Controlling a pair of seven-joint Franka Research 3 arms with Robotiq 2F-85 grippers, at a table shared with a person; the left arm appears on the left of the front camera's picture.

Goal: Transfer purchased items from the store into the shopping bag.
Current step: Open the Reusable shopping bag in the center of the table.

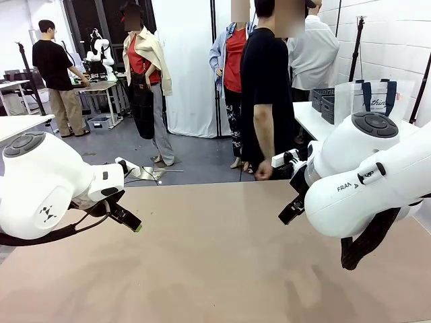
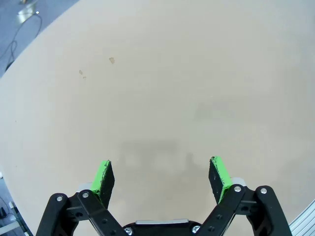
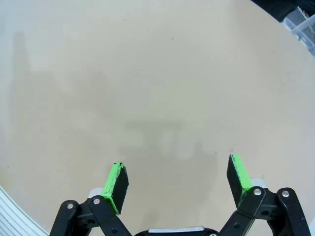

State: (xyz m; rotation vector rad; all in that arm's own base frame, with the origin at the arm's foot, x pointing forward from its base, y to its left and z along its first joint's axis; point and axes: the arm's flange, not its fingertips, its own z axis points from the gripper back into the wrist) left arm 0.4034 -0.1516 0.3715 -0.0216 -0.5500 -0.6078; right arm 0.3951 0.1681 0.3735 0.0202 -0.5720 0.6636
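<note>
Your left gripper [image 2: 162,169] and right gripper [image 3: 177,172], two in all, both spread wide above the table [image 1: 215,269], front view adds one bag [image 1: 351,101] beyond its right side, one person [image 1: 267,87] in black at its far edge.

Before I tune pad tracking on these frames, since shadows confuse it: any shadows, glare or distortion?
Left wrist view: a soft grey shadow lies on the table ahead of the open left gripper, and the table's edge bows from wide-angle distortion. Right wrist view: a similar blurred shadow ahead of the open right gripper, no glare. Front view: even light, faint shadows on the table.
</note>
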